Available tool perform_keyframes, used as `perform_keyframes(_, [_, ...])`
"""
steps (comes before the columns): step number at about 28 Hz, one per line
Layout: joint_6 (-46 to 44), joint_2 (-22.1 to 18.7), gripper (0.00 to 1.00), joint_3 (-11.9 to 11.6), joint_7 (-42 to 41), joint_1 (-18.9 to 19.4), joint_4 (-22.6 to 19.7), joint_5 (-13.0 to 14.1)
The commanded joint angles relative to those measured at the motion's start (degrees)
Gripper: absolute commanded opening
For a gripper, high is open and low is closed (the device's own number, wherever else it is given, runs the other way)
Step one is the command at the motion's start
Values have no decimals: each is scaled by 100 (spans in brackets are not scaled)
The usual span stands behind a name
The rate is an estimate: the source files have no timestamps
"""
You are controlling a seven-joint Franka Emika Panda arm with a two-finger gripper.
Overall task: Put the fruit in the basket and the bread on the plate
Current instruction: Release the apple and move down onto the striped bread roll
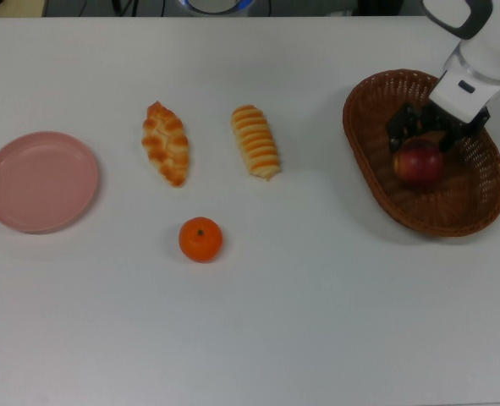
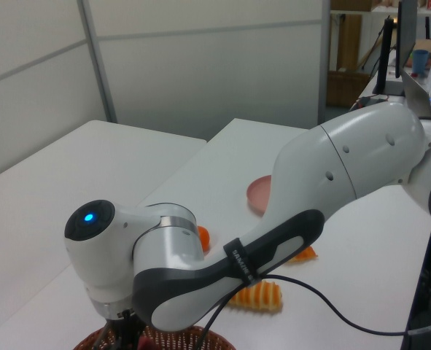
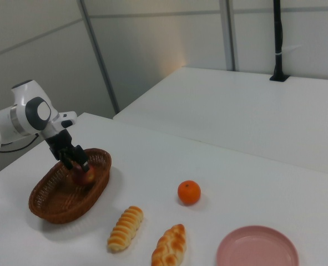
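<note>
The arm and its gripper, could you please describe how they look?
The arm has rounded glossy white shells with dark grey bands at the joints. A blue light glows on a dark round cap near the wrist, and a black cable loops beneath it. The gripper is black.

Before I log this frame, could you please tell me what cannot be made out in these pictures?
- Left view: the bottom edge cuts off part of the apple, gripper and basket.
- Left view: the arm covers most of one roll, and part of the mandarin, the other roll and the plate.
- Top view: whether the gripper grips the apple or has released it cannot be told.
</note>
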Motion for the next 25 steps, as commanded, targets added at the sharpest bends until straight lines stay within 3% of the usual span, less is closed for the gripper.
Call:
perform_keyframes(1, [-299,-271,100,-96,60,-72,-71,-7])
perform_keyframes(4, [-633,-569,100,-88,-115,-212,-307,2])
perform_keyframes(5, [-669,-927,100,-70,-490,-439,-691,71])
perform_keyframes(9, [-669,-1518,100,-105,-1318,-722,-1405,256])
perform_keyframes(14, [-590,-1967,100,-588,-1935,-793,-2144,353])
perform_keyframes(20, [410,-2530,100,-1220,-2181,-661,-3408,362])
perform_keyframes(25, [876,-2399,100,-1362,-2225,-643,-3752,353])
